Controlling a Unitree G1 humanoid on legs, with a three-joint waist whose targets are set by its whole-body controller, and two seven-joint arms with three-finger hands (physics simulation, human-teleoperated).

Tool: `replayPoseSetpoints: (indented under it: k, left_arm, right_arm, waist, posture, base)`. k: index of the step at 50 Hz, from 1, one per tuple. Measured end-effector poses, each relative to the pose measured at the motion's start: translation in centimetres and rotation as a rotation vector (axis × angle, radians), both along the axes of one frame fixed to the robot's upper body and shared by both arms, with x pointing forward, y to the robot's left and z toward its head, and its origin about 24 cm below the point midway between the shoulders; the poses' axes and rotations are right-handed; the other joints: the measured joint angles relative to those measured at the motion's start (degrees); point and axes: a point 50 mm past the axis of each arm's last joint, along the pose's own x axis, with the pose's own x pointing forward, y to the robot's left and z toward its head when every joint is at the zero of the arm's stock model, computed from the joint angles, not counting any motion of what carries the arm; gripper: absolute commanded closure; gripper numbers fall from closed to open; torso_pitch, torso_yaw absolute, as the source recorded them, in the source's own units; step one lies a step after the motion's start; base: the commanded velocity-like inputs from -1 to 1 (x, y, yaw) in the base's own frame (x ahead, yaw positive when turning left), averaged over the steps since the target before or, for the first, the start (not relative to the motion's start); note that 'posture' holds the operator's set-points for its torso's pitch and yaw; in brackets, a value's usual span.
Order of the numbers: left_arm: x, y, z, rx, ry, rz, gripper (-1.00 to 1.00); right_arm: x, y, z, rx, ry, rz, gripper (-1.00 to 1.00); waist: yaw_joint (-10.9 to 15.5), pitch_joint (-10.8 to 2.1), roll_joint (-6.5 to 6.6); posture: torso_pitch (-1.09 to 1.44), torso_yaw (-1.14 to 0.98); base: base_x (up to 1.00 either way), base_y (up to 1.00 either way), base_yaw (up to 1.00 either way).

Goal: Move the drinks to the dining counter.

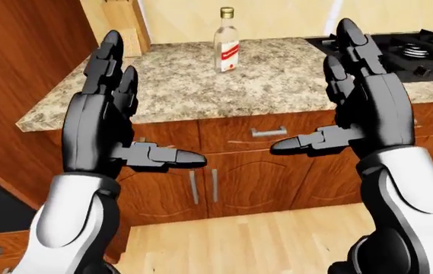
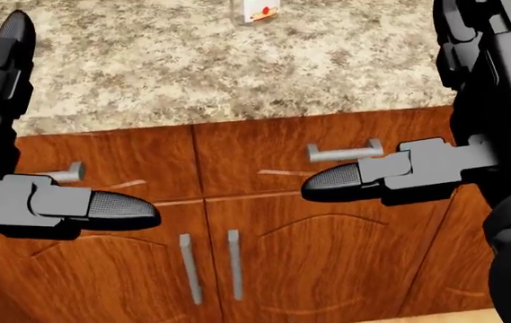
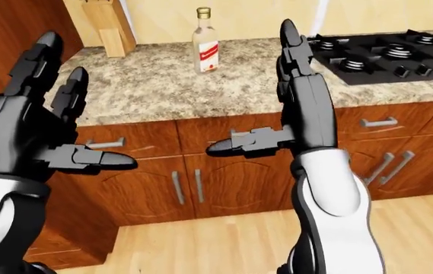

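We are on the approach, both hands empty: left hand (image 1: 98, 125) and right hand (image 1: 368, 105) raised with fingers spread open. The bottle (image 1: 228, 48) stands upright on the granite surface (image 1: 277, 80), well beyond our fingertips, between them. Next, we judge, step closer and reach.

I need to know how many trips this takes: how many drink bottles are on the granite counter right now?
1: a clear bottle with a red label stands upright on the counter, near the wall, right of the knife block and left of the stove. Others may sit outside these views.
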Motion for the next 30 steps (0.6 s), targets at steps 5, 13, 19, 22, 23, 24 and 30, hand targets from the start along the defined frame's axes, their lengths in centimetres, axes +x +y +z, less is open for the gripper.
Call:
replayPoseSetpoints:
  k: [5, 13, 19, 22, 23, 24, 30]
  left_arm:
    - [-0.1, -0.1, 0.5, 0.004, -0.03, -0.005, -1.0]
    - [0.1, -0.8, 0.1, 0.012, 0.011, -0.05, -1.0]
    - [-0.4, -0.5, 0.9, 0.006, -0.053, -0.036, -1.0]
    - [-0.3, -0.5, 0.9, 0.006, -0.05, -0.038, -1.0]
    - [-0.1, -0.4, 0.6, 0.004, -0.03, -0.029, -1.0]
    - [0.1, -0.2, 0.3, 0.001, -0.004, -0.018, -1.0]
    - [-0.3, -0.3, 0.9, 0.004, -0.05, -0.02, -1.0]
  right_arm:
    - [-0.2, 0.0, 0.6, 0.001, -0.035, -0.004, -1.0]
    - [0.1, -0.7, 0.1, 0.012, 0.004, -0.049, -1.0]
    - [-0.5, -0.4, 1.0, 0.007, -0.063, -0.033, -1.0]
    - [-0.3, -0.4, 1.1, 0.008, -0.059, -0.036, -1.0]
    - [-0.1, -0.3, 0.8, 0.011, -0.038, -0.027, -1.0]
    - [0.1, -0.1, 0.4, 0.008, -0.012, -0.016, -1.0]
    - [-0.3, -0.2, 1.2, 0.008, -0.057, -0.019, -1.0]
  waist:
    - [1.41, -1.68, -2.7]
    - [0.23, -0.09, -6.38]
    - [-1.08, -0.88, -3.23]
    - [-0.79, -1.35, -0.12]
    - [-0.42, -0.57, -0.52]
    - [-0.15, 0.6, -0.19]
    - [-0.17, -0.23, -1.18]
  posture:
    - [0.0, 0.0]
    - [0.0, 0.0]
    - [0.0, 0.0]
    - [0.0, 0.0]
    - [0.0, 0.0]
    - [0.0, 0.0]
    - [0.0, 0.0]
  base:
    - [0.59, 0.0, 0.0]
    - [0.6, 0.0, 0.0]
    - [0.54, 0.0, 0.0]
    - [0.48, 0.0, 0.0]
    - [0.47, 0.0, 0.0]
    - [0.44, 0.0, 0.0]
    - [0.1, 0.0, 0.0]
